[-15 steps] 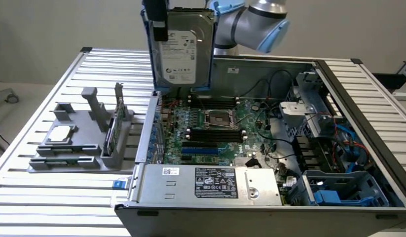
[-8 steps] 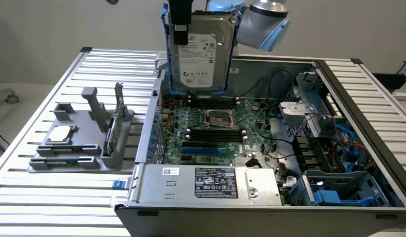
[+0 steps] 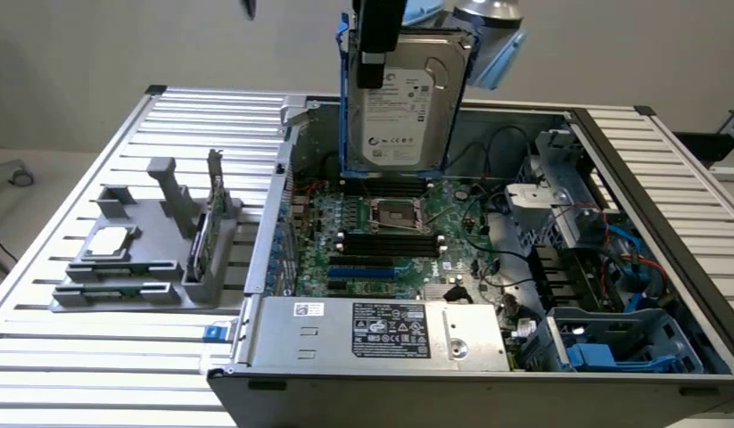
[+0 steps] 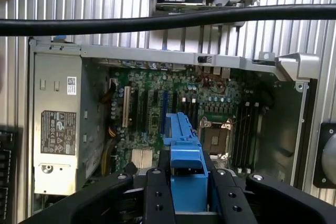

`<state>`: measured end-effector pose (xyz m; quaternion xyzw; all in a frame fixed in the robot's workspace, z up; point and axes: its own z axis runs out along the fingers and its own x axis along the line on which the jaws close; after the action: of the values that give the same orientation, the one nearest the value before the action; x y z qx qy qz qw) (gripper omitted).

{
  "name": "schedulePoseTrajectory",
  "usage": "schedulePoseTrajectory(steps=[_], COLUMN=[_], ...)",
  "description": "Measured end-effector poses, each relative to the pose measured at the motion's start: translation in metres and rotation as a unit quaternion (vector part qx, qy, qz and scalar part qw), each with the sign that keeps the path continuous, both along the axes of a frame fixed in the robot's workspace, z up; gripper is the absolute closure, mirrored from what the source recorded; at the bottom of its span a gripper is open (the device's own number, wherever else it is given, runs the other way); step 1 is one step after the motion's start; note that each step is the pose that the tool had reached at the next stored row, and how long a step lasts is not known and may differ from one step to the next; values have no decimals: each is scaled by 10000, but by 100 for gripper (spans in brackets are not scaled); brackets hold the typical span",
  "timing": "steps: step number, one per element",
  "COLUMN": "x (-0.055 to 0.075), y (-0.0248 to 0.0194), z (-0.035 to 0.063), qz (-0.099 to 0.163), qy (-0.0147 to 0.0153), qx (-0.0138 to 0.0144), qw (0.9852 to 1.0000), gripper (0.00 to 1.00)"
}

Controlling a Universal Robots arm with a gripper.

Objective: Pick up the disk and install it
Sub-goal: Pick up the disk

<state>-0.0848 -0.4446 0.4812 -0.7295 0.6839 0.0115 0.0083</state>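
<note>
The disk point(image 3: 402, 102) is a silver-grey hard drive with a white label in a blue carrier. It hangs upright above the back of the open computer case point(image 3: 253, 312), over the motherboard point(image 3: 391, 236). My gripper point(image 3: 376, 62) comes down from above and is shut on the disk's upper part. In the wrist view the blue carrier point(image 4: 185, 156) sits clamped between my black fingers point(image 4: 157, 198), with the motherboard point(image 4: 173, 108) far below it.
A silver power supply point(image 3: 379, 330) fills the case's front. Blue drive-bay parts point(image 3: 605, 352) and cables lie at the exterior view's right. A grey fixture point(image 3: 128, 290) on the slatted table holds a square chip point(image 3: 111, 241) and a green card point(image 3: 212, 223). A black cable point(image 4: 157, 22) crosses the wrist view.
</note>
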Motion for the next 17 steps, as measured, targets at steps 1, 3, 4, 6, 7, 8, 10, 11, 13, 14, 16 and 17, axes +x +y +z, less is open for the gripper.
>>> schedulePoseTrajectory(steps=[1,3,4,6,7,8,10,11,13,14,16,17], x=[45,138,179,251,282,312,361,377,394,402,423,442], y=[-15,-51,-69,-110,-132,-155,-203,-227,-279,-305,-355,-379], z=[0,0,0,-1,-3,-4,-13,-20,-37,-45,-58,-63], qz=[0,0,0,0,0,0,0,0,0,0,0,0], qy=[0,0,0,0,0,0,-4,-10,-31,-42,-61,-67], qx=[0,0,0,0,0,0,0,0,0,0,0,0], qw=[10000,10000,10000,10000,10000,10000,10000,10000,10000,10000,10000,10000], gripper=[67,67,67,67,67,67,67,67,67,67,67,67])
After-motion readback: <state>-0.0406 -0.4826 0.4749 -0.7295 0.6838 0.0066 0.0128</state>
